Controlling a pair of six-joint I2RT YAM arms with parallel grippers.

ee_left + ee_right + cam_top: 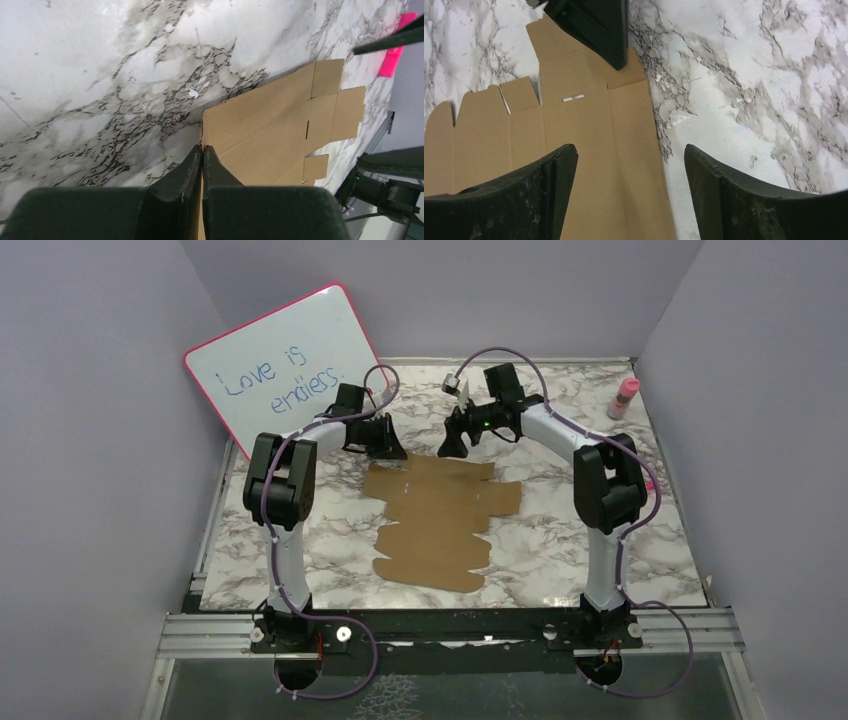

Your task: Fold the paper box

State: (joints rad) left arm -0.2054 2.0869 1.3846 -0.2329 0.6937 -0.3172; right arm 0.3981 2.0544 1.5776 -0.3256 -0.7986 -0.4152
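Note:
The paper box point(440, 520) is a flat brown die-cut sheet with notched flaps, lying on the marble table point(560, 550). My left gripper point(388, 452) is at the sheet's far left corner. In the left wrist view its fingers point(202, 147) are shut on the sheet's edge point(270, 130), with a brown sliver between them. My right gripper point(450, 445) hovers over the far edge, a little right of the left one. In the right wrist view it point(629, 150) is open and empty, straddling the sheet's right edge point(589, 130). The left gripper point(594, 25) shows there at the top.
A whiteboard point(285, 370) with a pink rim leans against the back left wall. A pink bottle point(625, 398) stands at the back right. Purple walls close in three sides. A metal rail point(450, 625) runs along the near edge by the arm bases.

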